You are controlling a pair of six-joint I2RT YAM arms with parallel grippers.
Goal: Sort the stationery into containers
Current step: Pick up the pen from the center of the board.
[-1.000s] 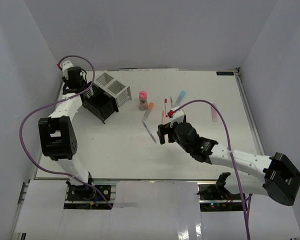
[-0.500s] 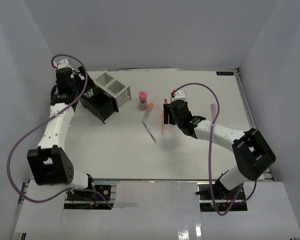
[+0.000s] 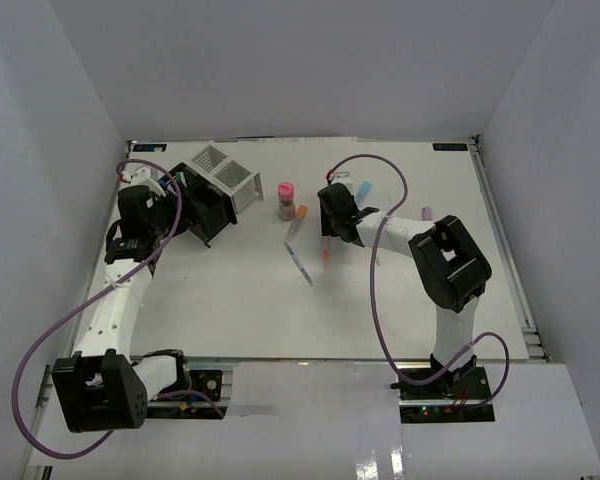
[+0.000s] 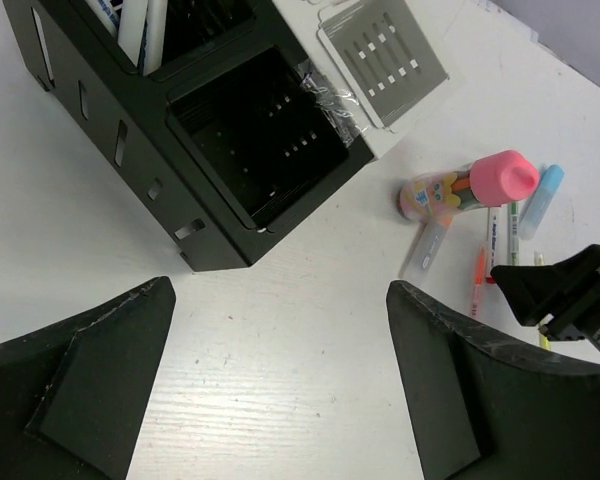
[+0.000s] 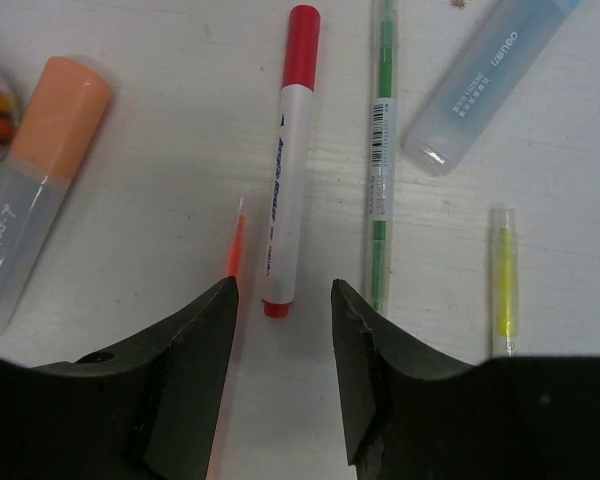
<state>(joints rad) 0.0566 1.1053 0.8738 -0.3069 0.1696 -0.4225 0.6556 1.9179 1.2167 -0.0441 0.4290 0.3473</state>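
My right gripper (image 5: 283, 290) hangs low over a row of pens, its jaws part open on either side of the lower end of a red marker (image 5: 285, 170), with a gap at each side. A thin orange pen (image 5: 235, 250) lies just left of it, a green pen (image 5: 380, 160) just right, and then a yellow pen (image 5: 502, 280). A light-blue block (image 5: 490, 70) and an orange-capped block (image 5: 30, 190) lie at the sides. My left gripper (image 4: 280, 390) is wide open and empty, above bare table in front of the black container (image 4: 130, 130). The pink-capped cylinder (image 4: 470, 185) stands upright.
A white mesh container (image 3: 225, 172) stands behind the black container (image 3: 205, 212), which holds white sticks in its far cell. A grey-blue pen (image 3: 298, 262) lies alone mid-table. A lilac block (image 3: 427, 213) lies beside the right arm's elbow. White walls close in the table.
My left gripper opened wide and drew back toward me from over the black container. My right arm swung out to the pens, and its jaws narrowed around the red marker's end.
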